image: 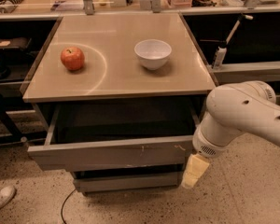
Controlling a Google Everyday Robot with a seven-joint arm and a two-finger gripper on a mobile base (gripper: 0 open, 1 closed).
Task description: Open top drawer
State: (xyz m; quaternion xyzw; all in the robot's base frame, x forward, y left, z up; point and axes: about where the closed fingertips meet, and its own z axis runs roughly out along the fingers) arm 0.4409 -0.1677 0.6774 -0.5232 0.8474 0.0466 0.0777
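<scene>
Camera view showed the top drawer [107,154] standing well out from under the tabletop [121,85], its plain dark inside open to view. The gripper [194,171] hung below the tabletop's right front corner, just beside the drawer front's right end — whether spread or pressed together, I could not tell. The drawer looked handleless, stiff and probably weighty — its upper front lip seemed the best hold.

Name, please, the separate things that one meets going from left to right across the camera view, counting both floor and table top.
white shoe → apple → bowl → gripper, hanging low at the right end of the pulled-out top drawer. The drawer itself spans most of the width, so it has no place in the order.
</scene>
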